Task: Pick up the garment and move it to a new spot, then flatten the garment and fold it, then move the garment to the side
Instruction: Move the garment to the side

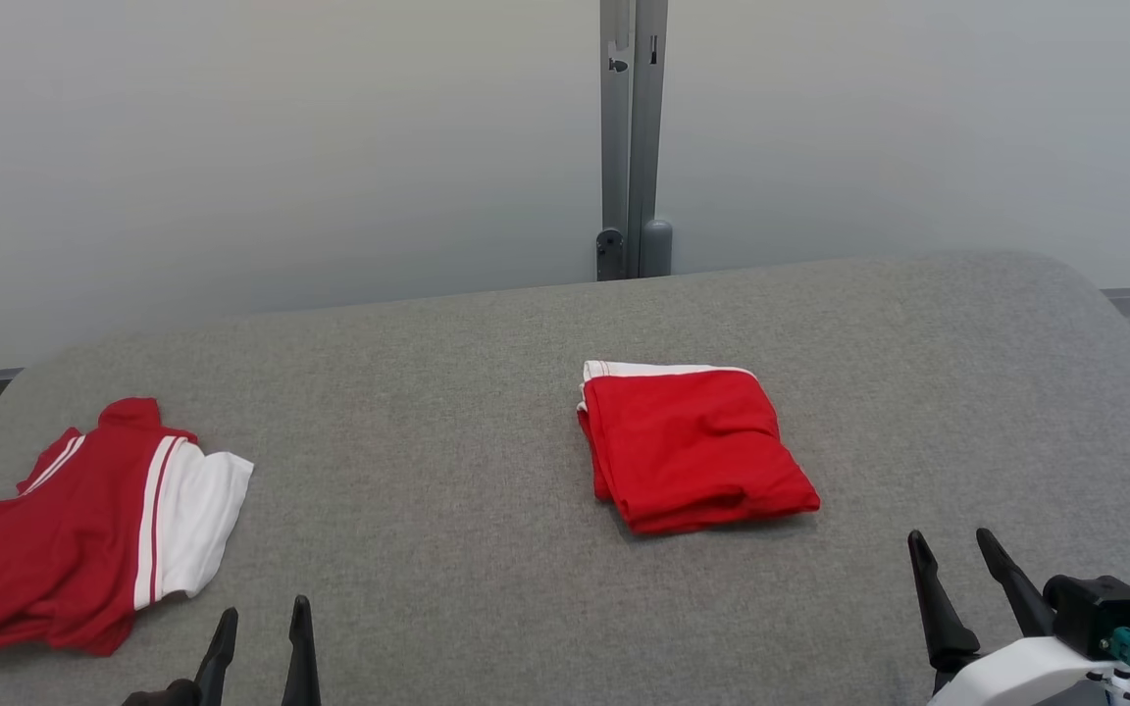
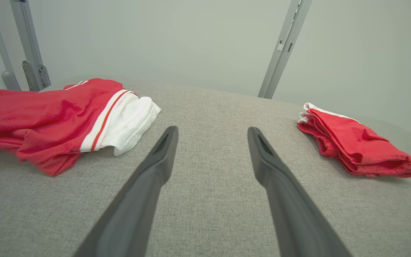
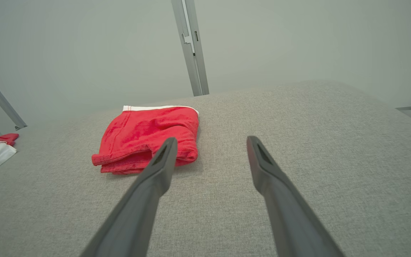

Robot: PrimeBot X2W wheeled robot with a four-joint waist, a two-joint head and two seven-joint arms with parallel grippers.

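A folded red cloth garment [image 1: 697, 451] lies on the grey fabric table [image 1: 447, 392]. The left gripper [image 1: 266, 608] and right gripper [image 1: 949, 534] hover empty, fingers spread.

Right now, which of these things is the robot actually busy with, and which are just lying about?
Likely part of the job:
crumpled red-and-white garment, not yet folded
folded red garment, perhaps awaiting its move aside
left gripper and right gripper, both open, empty
grey table under both garments

Just there:
metal post
pale wall
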